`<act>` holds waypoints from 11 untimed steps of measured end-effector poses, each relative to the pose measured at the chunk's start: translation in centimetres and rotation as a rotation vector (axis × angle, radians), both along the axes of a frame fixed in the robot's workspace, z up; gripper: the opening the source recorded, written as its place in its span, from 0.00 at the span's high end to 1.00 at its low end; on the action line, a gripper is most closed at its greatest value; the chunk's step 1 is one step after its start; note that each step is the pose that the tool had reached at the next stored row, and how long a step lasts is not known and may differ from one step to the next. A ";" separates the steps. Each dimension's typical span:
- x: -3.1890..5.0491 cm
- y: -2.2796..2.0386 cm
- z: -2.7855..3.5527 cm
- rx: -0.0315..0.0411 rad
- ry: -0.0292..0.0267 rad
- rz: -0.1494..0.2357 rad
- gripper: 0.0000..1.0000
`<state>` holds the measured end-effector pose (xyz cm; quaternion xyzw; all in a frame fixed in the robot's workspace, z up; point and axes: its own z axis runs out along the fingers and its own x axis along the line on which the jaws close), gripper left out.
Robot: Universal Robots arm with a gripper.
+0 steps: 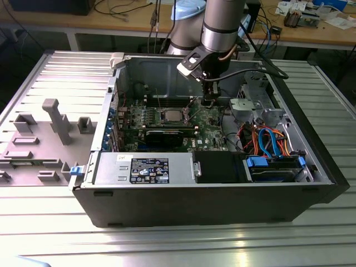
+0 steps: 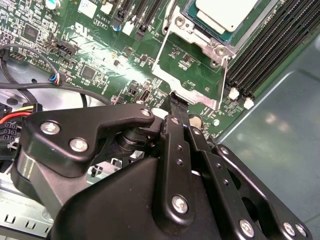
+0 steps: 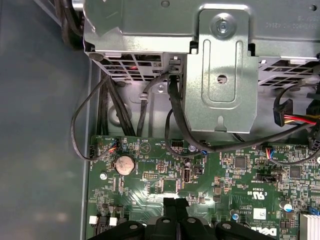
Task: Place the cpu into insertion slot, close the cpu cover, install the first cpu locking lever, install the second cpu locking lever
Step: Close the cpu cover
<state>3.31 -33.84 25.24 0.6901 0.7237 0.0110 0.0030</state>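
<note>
The cpu [image 1: 172, 115] [image 2: 225, 12], a square chip with a pale silver top, lies in the insertion slot [image 2: 200, 31] on the green board. The cpu cover [image 2: 197, 95], a thin silvery frame with green board showing through its cut-out, is swung open away from the slot toward my gripper. My gripper [image 1: 210, 102] [image 2: 179, 98] [image 3: 176, 201] hangs low inside the case, on the exterior view's right of the slot. Its black fingers [image 2: 172, 130] are shut together, with the tips at the cover's outer edge. I see nothing held between them.
Long black memory slots [image 2: 265, 55] run beside the slot. A grey metal drive cage [image 3: 220, 75] with black cables [image 3: 85, 135] stands close by the gripper. A black card [image 1: 167, 135] and the power supply [image 1: 144, 167] lie nearer the case front. Grey fixtures [image 1: 55, 122] stand outside.
</note>
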 end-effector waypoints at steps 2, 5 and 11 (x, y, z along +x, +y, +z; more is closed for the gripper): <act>-0.02 0.00 0.00 0.0000 0.0000 0.000 0.89; -0.12 0.00 0.00 0.0000 0.0000 0.000 0.89; -0.43 0.00 0.00 0.0000 -0.0001 0.000 0.89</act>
